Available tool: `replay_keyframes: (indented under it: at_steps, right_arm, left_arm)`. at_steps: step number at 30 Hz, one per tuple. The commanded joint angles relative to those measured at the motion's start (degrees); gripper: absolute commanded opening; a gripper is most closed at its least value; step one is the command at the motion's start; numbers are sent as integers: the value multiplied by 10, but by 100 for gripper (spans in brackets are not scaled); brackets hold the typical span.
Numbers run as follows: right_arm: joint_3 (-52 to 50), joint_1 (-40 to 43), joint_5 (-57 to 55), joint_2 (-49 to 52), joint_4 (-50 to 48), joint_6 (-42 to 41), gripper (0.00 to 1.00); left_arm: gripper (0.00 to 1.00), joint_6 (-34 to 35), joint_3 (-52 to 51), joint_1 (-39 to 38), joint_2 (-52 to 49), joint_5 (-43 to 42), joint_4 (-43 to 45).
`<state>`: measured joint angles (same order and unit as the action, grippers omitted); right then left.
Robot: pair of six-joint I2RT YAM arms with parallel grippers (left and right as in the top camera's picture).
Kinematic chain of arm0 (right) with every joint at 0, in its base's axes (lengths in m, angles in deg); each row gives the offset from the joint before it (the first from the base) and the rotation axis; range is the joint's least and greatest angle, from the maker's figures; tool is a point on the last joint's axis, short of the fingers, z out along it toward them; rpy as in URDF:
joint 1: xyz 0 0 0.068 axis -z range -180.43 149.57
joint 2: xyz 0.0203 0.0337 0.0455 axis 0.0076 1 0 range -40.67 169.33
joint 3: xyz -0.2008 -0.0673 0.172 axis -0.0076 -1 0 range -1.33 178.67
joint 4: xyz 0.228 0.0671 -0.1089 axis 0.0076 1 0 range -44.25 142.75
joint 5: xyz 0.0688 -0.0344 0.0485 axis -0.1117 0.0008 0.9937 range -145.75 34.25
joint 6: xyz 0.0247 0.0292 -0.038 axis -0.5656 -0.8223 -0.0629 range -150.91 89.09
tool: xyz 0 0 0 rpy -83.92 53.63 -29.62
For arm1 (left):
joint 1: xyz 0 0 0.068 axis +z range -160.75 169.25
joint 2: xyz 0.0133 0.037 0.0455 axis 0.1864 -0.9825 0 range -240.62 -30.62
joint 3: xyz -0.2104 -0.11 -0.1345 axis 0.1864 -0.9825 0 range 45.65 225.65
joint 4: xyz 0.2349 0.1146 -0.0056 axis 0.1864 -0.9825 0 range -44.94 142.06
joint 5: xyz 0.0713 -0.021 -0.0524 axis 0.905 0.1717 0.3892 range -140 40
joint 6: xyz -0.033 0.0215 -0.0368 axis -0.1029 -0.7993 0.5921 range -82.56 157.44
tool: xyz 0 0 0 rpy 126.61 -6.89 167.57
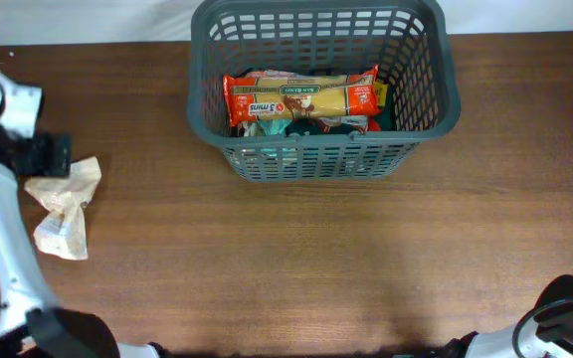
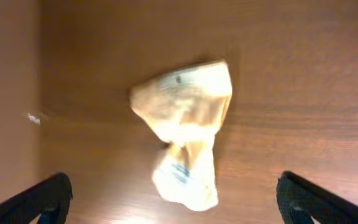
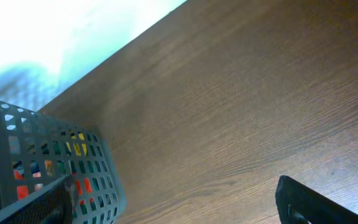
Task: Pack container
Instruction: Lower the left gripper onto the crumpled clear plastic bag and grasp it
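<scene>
Overhead: cream packet [image 1: 63,209] well apart from container [image 1: 306,146]; wood table [image 1: 316,259] between.

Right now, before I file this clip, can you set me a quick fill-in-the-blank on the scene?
1. The orange packet lies ___ the container.
2. The pale crumpled packet lies outside it, on the bare ___.
3. The left hand over that packet is ___.
Missing words: inside; table; open.

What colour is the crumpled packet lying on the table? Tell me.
The crumpled packet is pale cream-yellow, whiter at one end; left wrist view shows it best.
</scene>
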<state>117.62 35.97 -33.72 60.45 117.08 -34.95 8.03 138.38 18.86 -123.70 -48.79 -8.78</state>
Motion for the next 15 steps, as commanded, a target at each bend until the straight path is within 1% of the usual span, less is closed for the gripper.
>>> replay_keyframes:
  at_steps: [1, 5, 6, 10, 13, 15]
  right_arm:
    - [0, 0, 3, -4, -2, 1, 99]
    - [0, 0, 3, -4, -2, 1, 99]
    - [0, 0, 3, -4, -2, 1, 99]
    - [0, 0, 3, -4, -2, 1, 99]
    - [0, 0, 3, -4, -2, 1, 99]
    - [0, 0, 3, -4, -2, 1, 99]
  left_arm:
    - [100, 15, -44, 54, -9, -91, 30]
    - [100, 8, -51, 67, -47, -100, 32]
    - [98, 0, -51, 65, -59, -98, 32]
    - [96, -2, -51, 63, -113, -72, 35]
    - [91, -2, -51, 60, -149, -57, 33]
    - [90, -2, -51, 58, -170, -24, 30]
